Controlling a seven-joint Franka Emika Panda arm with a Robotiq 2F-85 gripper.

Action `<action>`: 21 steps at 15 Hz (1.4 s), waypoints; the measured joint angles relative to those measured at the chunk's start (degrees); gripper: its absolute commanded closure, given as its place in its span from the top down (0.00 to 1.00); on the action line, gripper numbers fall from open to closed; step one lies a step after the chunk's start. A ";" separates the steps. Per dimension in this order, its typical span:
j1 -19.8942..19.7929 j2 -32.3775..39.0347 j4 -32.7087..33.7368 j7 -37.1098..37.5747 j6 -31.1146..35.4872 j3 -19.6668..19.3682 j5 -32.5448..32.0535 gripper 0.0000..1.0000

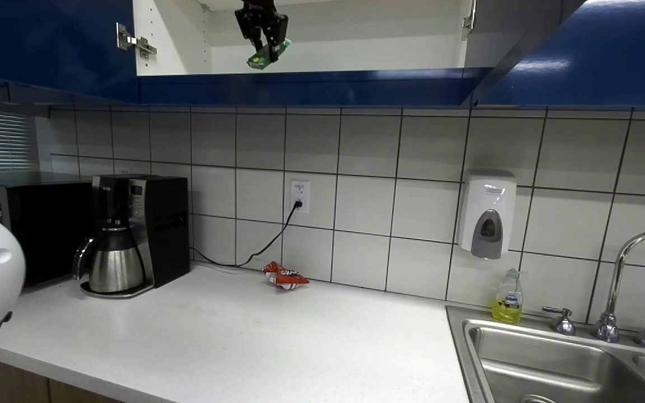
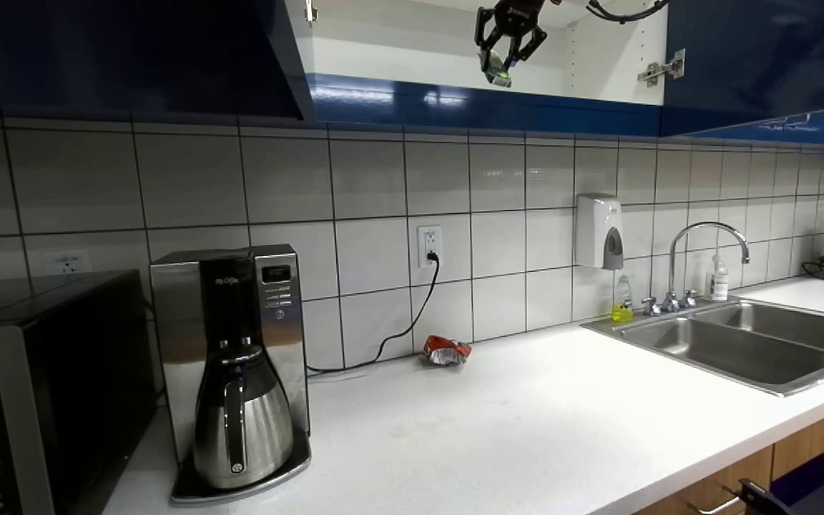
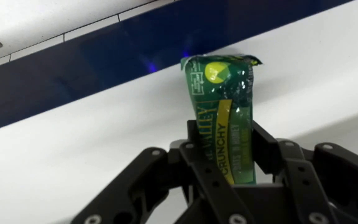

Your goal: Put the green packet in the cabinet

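Observation:
My gripper (image 1: 265,49) is shut on the green packet (image 1: 256,60), one finger on each long side. In the wrist view the packet (image 3: 221,90) points away from the gripper (image 3: 224,143), with its far end near the dark blue front edge. Its lower left part is hidden by a finger. In an exterior view the gripper (image 2: 501,60) holds the packet (image 2: 496,71) tilted at the cabinet's opening. The cabinet (image 1: 333,88) has glossy blue fronts, open doors and a white interior; it also shows in an exterior view (image 2: 398,96) and the wrist view (image 3: 110,68). I cannot tell whether the packet touches the cabinet floor.
Open cabinet doors (image 1: 48,45) flank the opening. Below are a white counter (image 1: 300,347), a coffee maker (image 1: 166,229), a microwave (image 2: 83,357), a small red packet (image 1: 286,277), a soap dispenser (image 1: 489,212), a soap bottle (image 1: 507,299) and a steel sink (image 1: 541,358).

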 measured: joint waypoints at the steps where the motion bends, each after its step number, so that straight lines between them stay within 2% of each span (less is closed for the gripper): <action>1: -0.01 0.98 1.86 0.13 -0.93 -0.27 0.29 0.16; 10: -0.11 10.51 13.38 2.29 -5.68 -1.75 0.56 0.16; 11: -0.11 11.45 14.17 2.49 -5.89 -1.87 0.56 0.66; 12: -0.11 12.29 14.88 2.65 -6.12 -1.98 0.56 0.67; 16: -0.11 14.77 17.51 3.22 -7.19 -2.38 0.54 0.96; 17: -0.11 15.12 17.95 3.31 -7.29 -2.41 0.54 0.99; 21: -0.11 15.53 18.66 3.41 -7.48 -2.48 0.54 1.00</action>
